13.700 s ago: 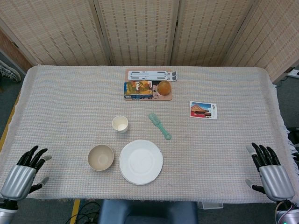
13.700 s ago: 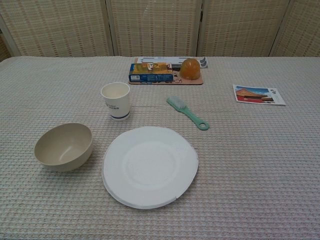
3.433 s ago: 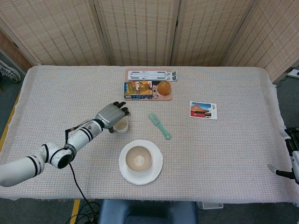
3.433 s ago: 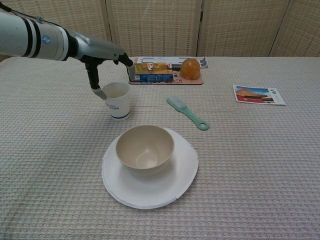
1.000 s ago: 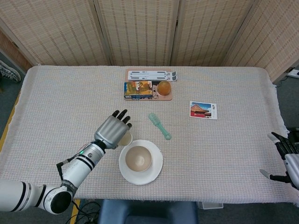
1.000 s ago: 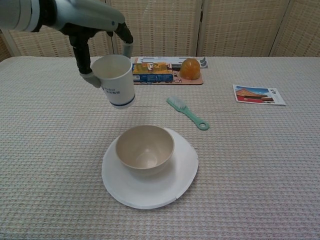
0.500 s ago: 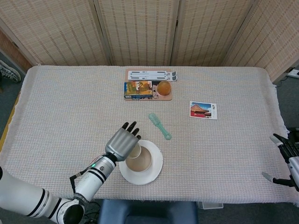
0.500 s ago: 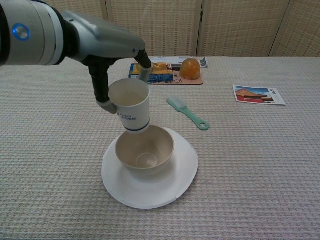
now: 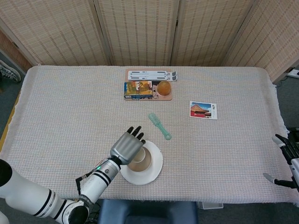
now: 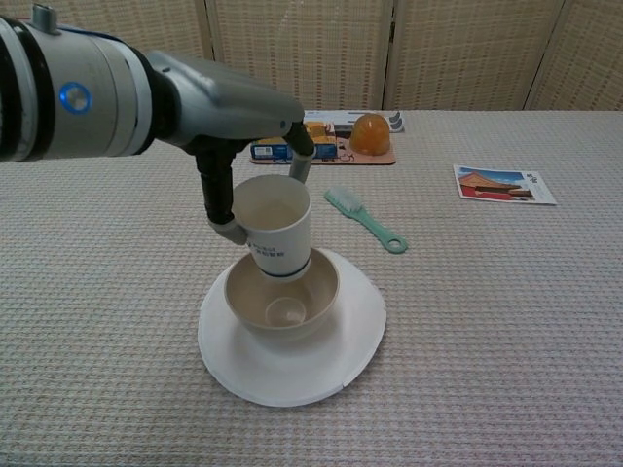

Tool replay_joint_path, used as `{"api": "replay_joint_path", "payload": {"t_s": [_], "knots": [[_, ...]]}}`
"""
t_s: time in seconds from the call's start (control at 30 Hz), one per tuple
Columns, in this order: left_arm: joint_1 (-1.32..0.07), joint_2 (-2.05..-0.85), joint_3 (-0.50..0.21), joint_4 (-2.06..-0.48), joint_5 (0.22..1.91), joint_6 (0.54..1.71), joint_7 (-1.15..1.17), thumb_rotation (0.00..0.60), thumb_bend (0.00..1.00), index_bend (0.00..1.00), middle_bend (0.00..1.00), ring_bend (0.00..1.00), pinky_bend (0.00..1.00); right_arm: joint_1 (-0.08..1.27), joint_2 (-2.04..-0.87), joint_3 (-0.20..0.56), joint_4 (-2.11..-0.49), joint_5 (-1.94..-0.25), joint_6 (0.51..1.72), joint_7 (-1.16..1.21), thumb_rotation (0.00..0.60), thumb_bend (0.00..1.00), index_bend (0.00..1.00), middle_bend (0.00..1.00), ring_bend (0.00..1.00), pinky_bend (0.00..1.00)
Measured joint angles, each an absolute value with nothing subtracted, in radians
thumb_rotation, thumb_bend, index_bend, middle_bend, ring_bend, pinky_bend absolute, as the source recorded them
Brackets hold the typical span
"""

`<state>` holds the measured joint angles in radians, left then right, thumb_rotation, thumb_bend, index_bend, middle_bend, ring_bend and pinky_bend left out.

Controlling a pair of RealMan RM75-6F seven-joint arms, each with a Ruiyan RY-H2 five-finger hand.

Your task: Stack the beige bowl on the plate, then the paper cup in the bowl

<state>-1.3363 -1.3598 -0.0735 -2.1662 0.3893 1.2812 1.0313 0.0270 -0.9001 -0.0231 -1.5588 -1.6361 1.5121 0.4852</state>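
The white plate [image 10: 321, 365] [image 9: 155, 164] lies near the table's front edge, and the beige bowl [image 10: 313, 292] [image 9: 141, 162] sits upright on it. My left hand [image 10: 238, 117] [image 9: 127, 146] grips the paper cup [image 10: 277, 226] by its sides. The cup hangs slightly tilted over the bowl, its base at about the level of the bowl's rear rim. In the head view the hand hides most of the cup. My right hand [image 9: 288, 161] hovers at the table's far right edge with fingers apart and nothing in it.
A green brush [image 10: 365, 219] [image 9: 160, 126] lies just behind and right of the plate. Further back is a tray [image 10: 326, 136] [image 9: 148, 88] with a box and an orange object. A postcard [image 10: 504, 184] [image 9: 203, 110] lies at the right. A folding screen stands behind the table.
My left hand has carried the cup from its place on the table to over the bowl. The right hand has risen a little.
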Motion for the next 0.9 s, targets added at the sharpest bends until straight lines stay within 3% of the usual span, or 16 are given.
{"api": "replay_joint_path", "payload": {"t_s": [0.33, 0.9], "knots": [[-1.324, -1.4, -0.068, -2.14, 0.395, 1.276, 1.032, 0.6, 0.2, 0.48, 0.21, 0.0, 0.17, 0.017, -0.898, -0.028, -1.559, -1.645, 1.537, 0.487, 0.6, 0.14, 0.0, 0.0, 0.0, 0.0], [-1.273, -1.429, -0.028, -2.025, 0.435, 1.172, 0.967, 0.6, 0.2, 0.48, 0.21, 0.0, 0.17, 0.008, -0.897, -0.032, -1.553, -1.646, 1.557, 0.496, 0.6, 0.14, 0.0, 0.0, 0.0, 0.0]]}}
